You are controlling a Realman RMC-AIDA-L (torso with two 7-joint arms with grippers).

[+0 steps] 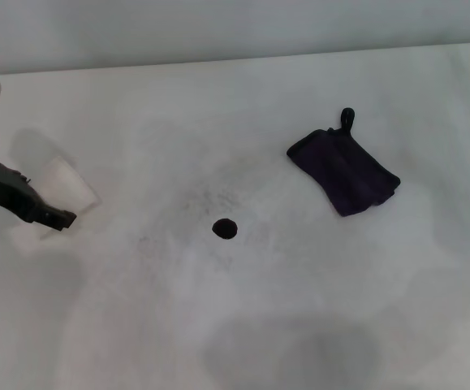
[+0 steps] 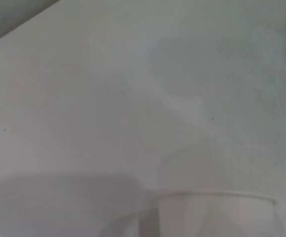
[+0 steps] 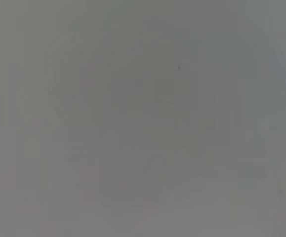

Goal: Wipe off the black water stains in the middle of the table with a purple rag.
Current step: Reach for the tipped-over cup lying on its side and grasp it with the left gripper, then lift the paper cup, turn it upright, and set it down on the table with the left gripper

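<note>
Nearest the robot, low in the head view: bare white table (image 1: pixel 364 309), a soft grey shadow on it lower centre. Nothing to grasp there.

Next out, centre of frame: the black stain (image 1: pixel 224 228), one small round blot, with faint grey speckling around it. Not yet wiped.

Same depth, left edge of frame: the left gripper (image 1: pixel 56 217), a dark arm reaching in from the left with its tip pointing right and slightly down. It hangs just in front of a pale cup (image 1: pixel 60 191); the left wrist view shows the cup rim (image 2: pixel 217 195) close below the camera. Jaws: cannot tell whether apart, together or on the cup.

Farther out, right of centre, upper half of frame: the purple rag (image 1: pixel 344 172), folded, lying flat, untouched. Its long axis runs diagonally from upper left to lower right, with a small loop at its upper corner. It lies up and to the right of the stain, well apart from it.

Right gripper: not visible in the head view; its wrist view gives only blank grey. Jaw state unknown.

Judgement: the rag sits on the right half, far across from the left gripper and beyond the stain. The right arm looks the better placed to fetch it, then drag it down-left to the blot.
</note>
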